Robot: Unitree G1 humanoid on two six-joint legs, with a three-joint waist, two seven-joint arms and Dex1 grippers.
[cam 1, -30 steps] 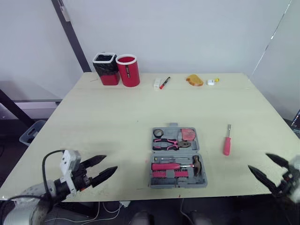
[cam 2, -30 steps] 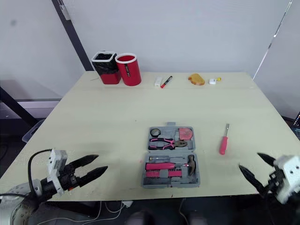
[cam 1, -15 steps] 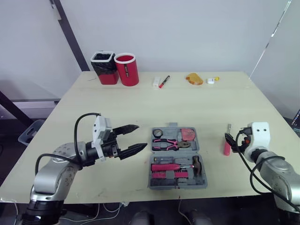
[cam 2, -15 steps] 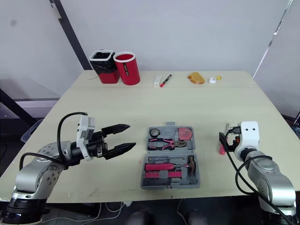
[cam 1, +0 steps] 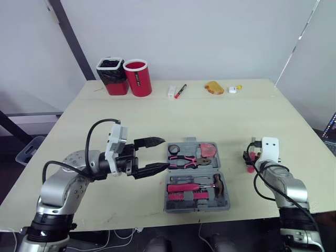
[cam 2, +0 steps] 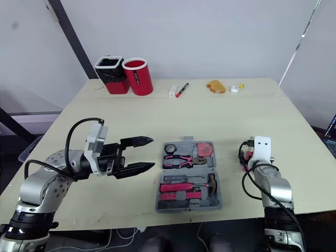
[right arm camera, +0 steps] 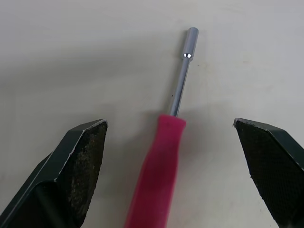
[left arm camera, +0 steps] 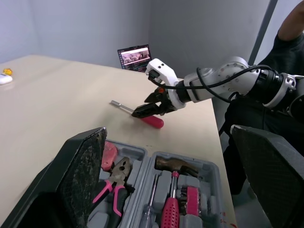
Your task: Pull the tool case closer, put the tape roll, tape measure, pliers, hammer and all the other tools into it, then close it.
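The grey tool case (cam 1: 223,201) lies open near the table's front, holding a tape roll (cam 1: 174,149), a pink tape measure (cam 1: 209,149), pliers (cam 1: 186,160), a hammer (cam 1: 218,182) and a grey-handled driver (cam 1: 184,187). My left gripper (cam 1: 160,154) is open just left of the case, fingertips pointing at its left edge. A loose red-handled screwdriver (right arm camera: 156,161) lies on the table right of the case. My right gripper (right arm camera: 170,123) is open, with one finger on each side of its handle and shaft.
At the back of the table stand a black cup (cam 1: 109,76) and a red cup (cam 1: 137,77), with a marker (cam 1: 181,91), a white block (cam 1: 171,91), an orange object (cam 1: 214,87) and a small white item (cam 1: 232,90). A laptop (left arm camera: 134,53) and a person (left arm camera: 294,28) are beyond the table's right side.
The left arm rose from the table's front edge. The left gripper moved right up to the case's left side. The right gripper moved in over the loose screwdriver.
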